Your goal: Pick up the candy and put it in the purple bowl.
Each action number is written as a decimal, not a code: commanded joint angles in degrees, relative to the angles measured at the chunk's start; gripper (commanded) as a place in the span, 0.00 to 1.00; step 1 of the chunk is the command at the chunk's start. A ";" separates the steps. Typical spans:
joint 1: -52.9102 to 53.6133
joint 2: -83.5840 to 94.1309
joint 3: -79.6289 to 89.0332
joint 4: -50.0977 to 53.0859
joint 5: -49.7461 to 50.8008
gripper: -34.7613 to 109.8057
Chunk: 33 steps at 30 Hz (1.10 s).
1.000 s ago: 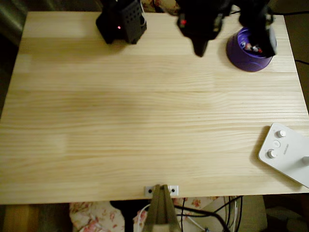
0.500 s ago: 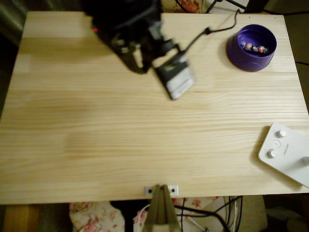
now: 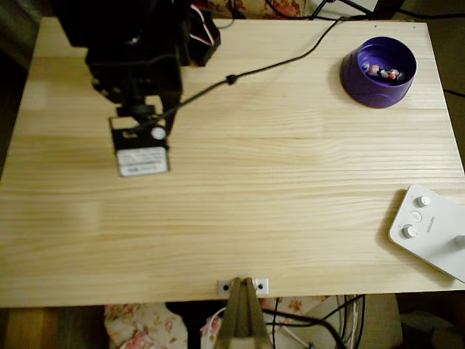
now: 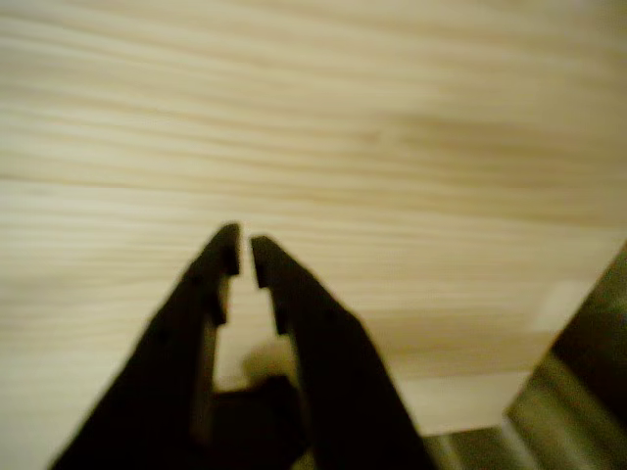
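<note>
The candy (image 3: pixel 383 72), a small red and dark wrapped sweet, lies inside the purple bowl (image 3: pixel 361 81) at the table's top right corner in the overhead view. My black arm (image 3: pixel 134 65) hangs over the table's upper left, far from the bowl, with its white-labelled wrist block (image 3: pixel 142 158) pointing down the picture. In the wrist view my gripper (image 4: pixel 245 257) has its two black fingertips nearly touching, with nothing between them, above bare pale wood.
A white device with round knobs (image 3: pixel 429 229) sits at the right edge. A black cable (image 3: pixel 254 71) runs across the top of the table from the arm. A metal clamp (image 3: pixel 243 286) grips the front edge. A dark table edge (image 4: pixel 588 343) shows lower right.
The arm has swung from over the bowl at the top right across to the upper left. The candy has stayed in the bowl.
</note>
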 commanded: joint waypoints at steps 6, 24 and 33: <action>7.91 20.65 14.59 -4.92 5.19 0.24; 6.06 46.41 33.22 -0.97 8.17 0.24; 6.06 47.99 35.60 0.62 6.59 0.24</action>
